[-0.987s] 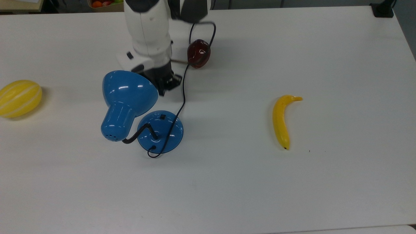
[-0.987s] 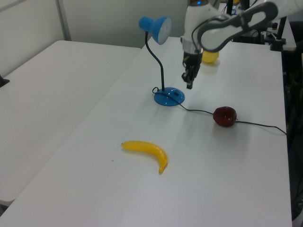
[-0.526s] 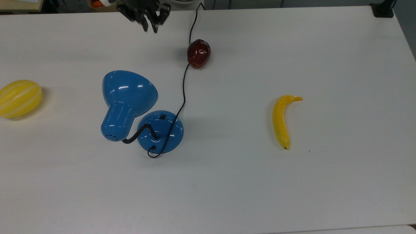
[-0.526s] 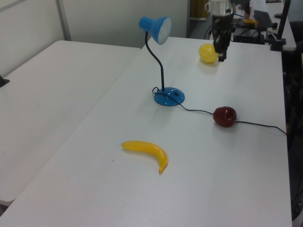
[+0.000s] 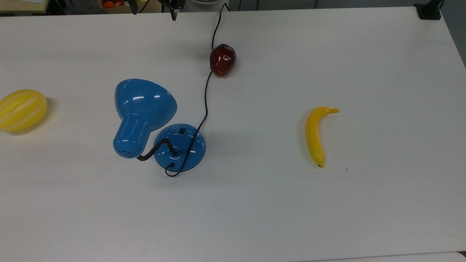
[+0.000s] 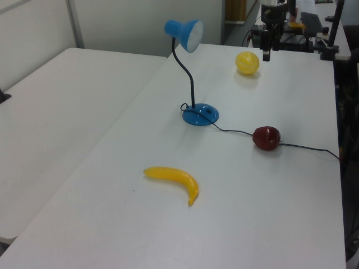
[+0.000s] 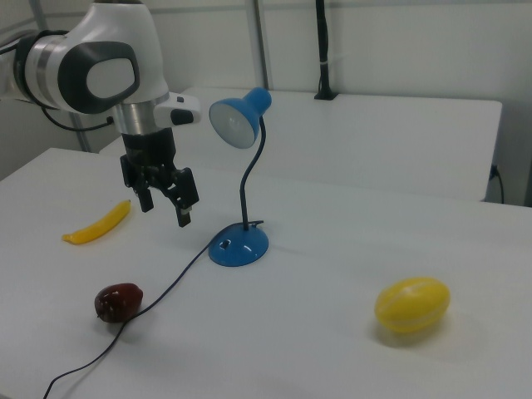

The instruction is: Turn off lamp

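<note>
A: Where is the lamp [image 5: 145, 116] found at this moment?

B: It is seen standing on the white worktop [image 5: 327, 218], its round blue base [image 5: 180, 147] planted near the middle and its shade [image 7: 237, 116] carried high on the bent black neck [image 6: 188, 78]. The small black switch [image 5: 182, 130] is left uncovered on the base, at the side toward the top view's upper edge. No glow is made out in the shade, though that cannot be settled for certain.

A: What has been changed?

B: A second ago the tool [image 7: 164, 195] was held low, close beside the shade and the base. It has since been lifted and drawn away toward the far edge of the worktop. Its two fingers are seen spread apart, with nothing held between them.

A: What is meant by that for the task?

B: The press on the switch is judged to be finished, and the arm is being retreated. The lamp itself has not been shifted.

A: And around it?

B: The black cord [image 5: 205, 98] is run from the base past a dark red fruit [image 5: 222, 60]. A banana [image 5: 315, 136] and a yellow melon [image 5: 22, 109] are left well apart, untouched.
</note>
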Action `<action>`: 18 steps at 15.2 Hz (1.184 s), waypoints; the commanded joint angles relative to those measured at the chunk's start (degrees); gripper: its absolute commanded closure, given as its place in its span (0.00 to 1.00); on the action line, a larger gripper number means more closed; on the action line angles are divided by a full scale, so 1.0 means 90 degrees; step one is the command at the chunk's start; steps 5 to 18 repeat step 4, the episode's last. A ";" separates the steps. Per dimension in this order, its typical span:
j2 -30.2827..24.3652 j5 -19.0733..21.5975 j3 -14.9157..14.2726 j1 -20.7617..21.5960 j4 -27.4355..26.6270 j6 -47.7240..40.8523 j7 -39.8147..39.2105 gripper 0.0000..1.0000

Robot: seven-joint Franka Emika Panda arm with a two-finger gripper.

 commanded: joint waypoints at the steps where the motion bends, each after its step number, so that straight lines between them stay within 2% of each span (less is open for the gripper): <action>1: -0.0082 -0.0093 0.0045 -0.0041 -0.0035 -0.0078 -0.0063 0.00; 18: -0.0072 -0.0093 0.0045 -0.0041 -0.0015 -0.0088 -0.0054 0.00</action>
